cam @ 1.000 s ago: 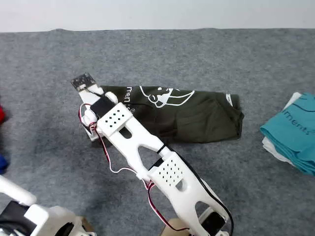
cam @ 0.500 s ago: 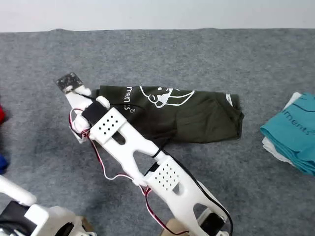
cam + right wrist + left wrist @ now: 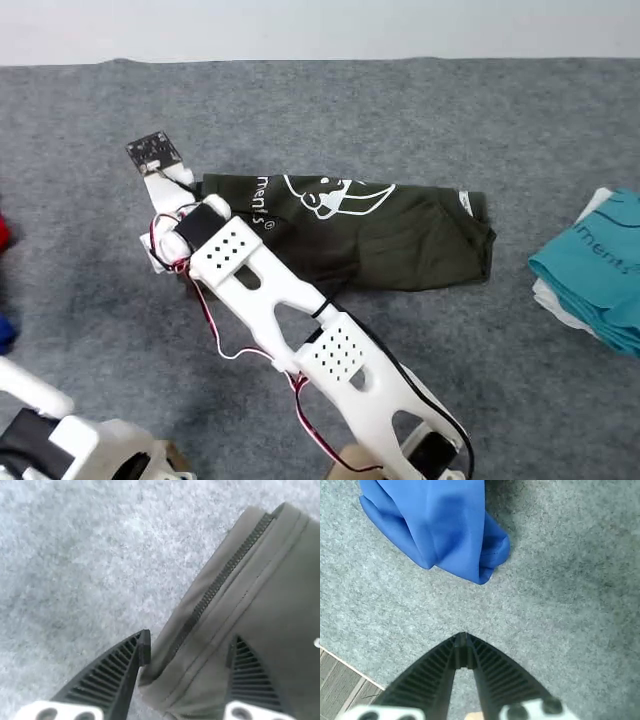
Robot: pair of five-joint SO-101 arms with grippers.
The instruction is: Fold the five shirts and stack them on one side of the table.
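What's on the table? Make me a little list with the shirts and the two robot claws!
dark green shirt: folded long, middle of the grey mat
stack: teal shirt on a white shirt, high view's right edge
left gripper: shut, over the grey mat
blue shirt: crumpled, near the left gripper
right gripper: open, astride the dark green shirt's end

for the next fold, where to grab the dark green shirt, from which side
Probably the short hemmed end of the dark green shirt, near its corner, coming from the table beyond it. It lies flat and long, and the right gripper stands open astride that edge.
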